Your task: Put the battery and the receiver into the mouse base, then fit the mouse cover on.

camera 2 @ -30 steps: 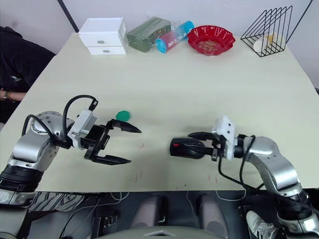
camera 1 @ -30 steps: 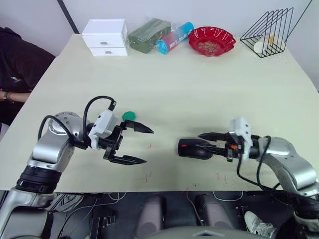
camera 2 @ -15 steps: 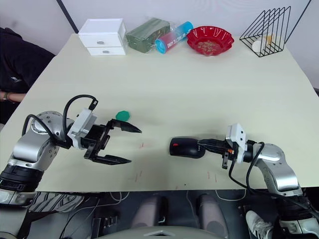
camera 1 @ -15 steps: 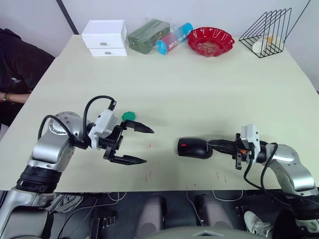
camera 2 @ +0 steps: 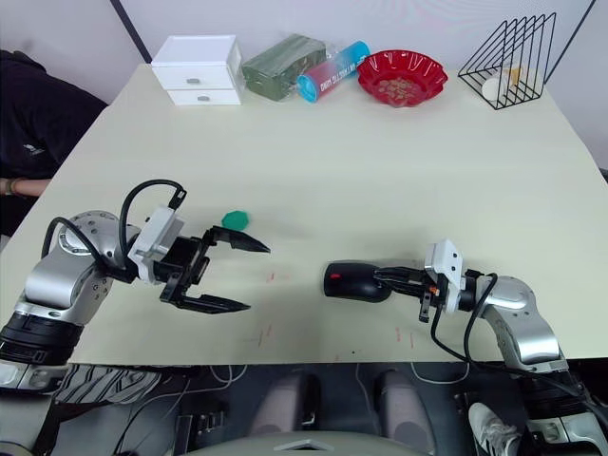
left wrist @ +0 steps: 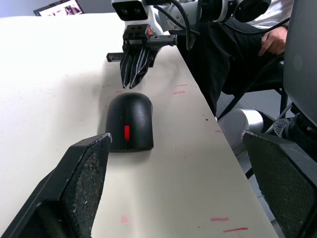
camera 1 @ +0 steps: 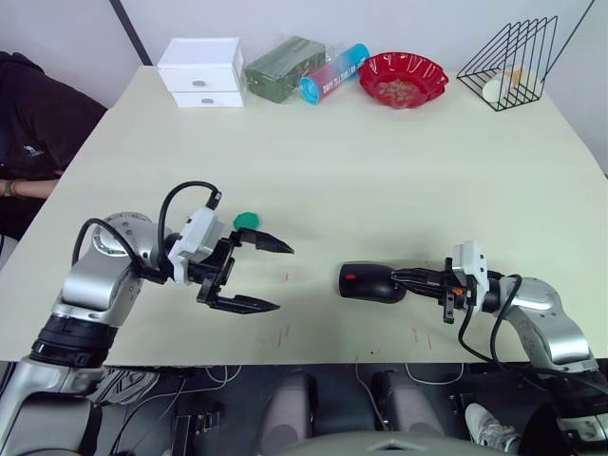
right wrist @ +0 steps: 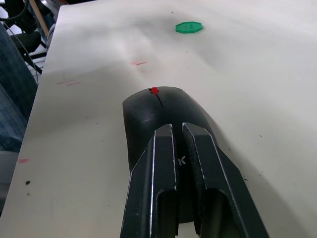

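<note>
- Progress: I read the mouse (camera 1: 372,283) as already assembled. It lies on the tabletop (camera 1: 380,161) near the front edge, with a smooth black shell on top and only the red wheel showing. I take that shell to be the mouse cover, seated on the mouse base.
- The battery and the receiver are presumably inside; I cannot confirm that.
- What is left, in my judgement: at most a check of the cover seating.
- Right gripper (right wrist: 178,144): the 2 fingers lie together with only a slit between them. The tips rest on or just over the rear of the mouse, clamped on nothing. I cannot tell whether they press on it.
- Right arm: forearm low and roughly level, reaching in toward the mouse from the robot's right.
- Left gripper (camera 1: 269,276): fingers wide apart and empty, hovering above the tabletop, aimed at the mouse but well apart from it.
- A green disc (camera 1: 246,220) lies just beyond the left gripper, untouched.
</note>
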Motion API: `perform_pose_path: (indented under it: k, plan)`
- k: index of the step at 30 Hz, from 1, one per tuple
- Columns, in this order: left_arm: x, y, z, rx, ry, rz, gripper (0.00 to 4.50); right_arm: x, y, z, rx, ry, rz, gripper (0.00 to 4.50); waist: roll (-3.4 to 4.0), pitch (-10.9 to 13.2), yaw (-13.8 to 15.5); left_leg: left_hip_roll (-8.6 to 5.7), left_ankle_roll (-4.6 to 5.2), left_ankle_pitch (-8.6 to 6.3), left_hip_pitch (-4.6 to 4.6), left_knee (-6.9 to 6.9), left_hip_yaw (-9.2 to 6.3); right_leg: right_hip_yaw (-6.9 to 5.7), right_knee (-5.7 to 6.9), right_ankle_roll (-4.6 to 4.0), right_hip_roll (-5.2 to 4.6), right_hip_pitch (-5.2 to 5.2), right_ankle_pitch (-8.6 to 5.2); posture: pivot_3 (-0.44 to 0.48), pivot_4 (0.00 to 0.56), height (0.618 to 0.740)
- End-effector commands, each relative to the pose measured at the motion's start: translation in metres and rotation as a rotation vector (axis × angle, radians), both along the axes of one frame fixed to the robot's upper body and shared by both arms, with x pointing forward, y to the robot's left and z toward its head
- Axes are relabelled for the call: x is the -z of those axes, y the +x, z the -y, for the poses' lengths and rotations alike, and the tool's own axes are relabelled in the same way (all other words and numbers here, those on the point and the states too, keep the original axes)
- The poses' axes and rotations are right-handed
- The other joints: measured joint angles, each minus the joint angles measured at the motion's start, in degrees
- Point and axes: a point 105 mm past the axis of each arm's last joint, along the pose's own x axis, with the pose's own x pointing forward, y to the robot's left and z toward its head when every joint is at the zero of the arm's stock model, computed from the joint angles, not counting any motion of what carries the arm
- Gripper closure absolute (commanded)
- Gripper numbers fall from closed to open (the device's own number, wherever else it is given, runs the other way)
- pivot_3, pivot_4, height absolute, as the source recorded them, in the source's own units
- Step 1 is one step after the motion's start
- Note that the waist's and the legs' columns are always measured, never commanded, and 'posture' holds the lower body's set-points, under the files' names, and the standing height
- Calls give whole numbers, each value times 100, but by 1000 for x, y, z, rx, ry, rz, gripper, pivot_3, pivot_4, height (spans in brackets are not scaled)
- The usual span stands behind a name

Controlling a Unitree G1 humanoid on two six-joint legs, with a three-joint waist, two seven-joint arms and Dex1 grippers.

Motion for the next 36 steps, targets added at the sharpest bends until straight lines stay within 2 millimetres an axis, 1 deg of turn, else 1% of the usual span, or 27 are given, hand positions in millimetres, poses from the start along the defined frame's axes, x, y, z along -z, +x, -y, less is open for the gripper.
perform_pose_path:
  k: [1, 9, 17, 19, 21, 24, 26, 29, 31, 36]
  plan:
    - [-6, -4, 0, 49, 8, 12, 0, -11, 0, -2, -19, 19, 37, 4172, 0, 0, 0, 0, 0, 0, 0, 0, 0, 0, 0, 0, 0, 0, 0, 0, 150, 740]
    - [-6, -4, -1, 46, 10, 12, 0, -8, -1, -2, -21, 12, 31, 4172, 0, 0, 0, 0, 0, 0, 0, 0, 0, 0, 1, 0, 0, 0, 0, 0, 150, 740]
    - [-6, -4, -1, 44, 12, 11, 0, -1, 1, -4, -21, -5, 30, 4172, 0, 0, 0, 0, -1, 1, 0, 0, 1, 0, 2, 0, 0, 0, 0, 0, 150, 740]
    - [-6, -4, -1, 43, 12, 12, 0, 5, 1, -4, -24, -22, 12, 4172, 0, 0, -1, 0, -2, 1, 0, 1, 0, 0, 2, 0, 0, 0, 0, 0, 150, 740]
    - [-6, -4, -1, 43, 12, 12, 0, 15, 1, -4, -20, -63, -22, 4172, 0, 0, -2, 0, -2, 1, 0, 1, 1, 0, 2, 0, 0, 0, 0, 0, 150, 740]
    - [-6, -3, -1, 43, 12, 13, 0, 37, 1, -1, -5, -171, -86, 4172, -2, -2, -25, 0, -2, 1, 10, 1, 1, 2, 4, 0, 0, 6, 0, 0, 150, 740]
    - [-6, -3, -1, 42, 12, 13, 0, 41, -1, -1, -14, -182, -110, 4172, -4, -3, -24, 1, -2, 1, 29, 0, 2, 8, 6, -1, 2, 20, 0, 0, 150, 740]
    - [-6, -3, -2, 40, 11, 11, 0, 50, -6, 0, -16, -206, -168, 4172, -8, -8, -31, 2, -1, 0, 86, -14, 5, 13, 2, -7, 3, 65, -5, 0, 150, 740]
    - [-5, -4, -2, 38, 10, 11, 0, 55, -7, 2, -16, -230, -174, 4172, -15, -13, -50, 5, -1, 0, 90, -16, 5, 16, 2, -7, 7, 67, -5, 0, 150, 740]
    - [-5, -4, -2, 39, 8, 11, 0, 58, -8, 1, -16, -237, -186, 4172, -32, -23, -105, 17, -1, 0, 96, -16, 3, 20, 5, -14, 23, 67, -6, 0, 150, 740]
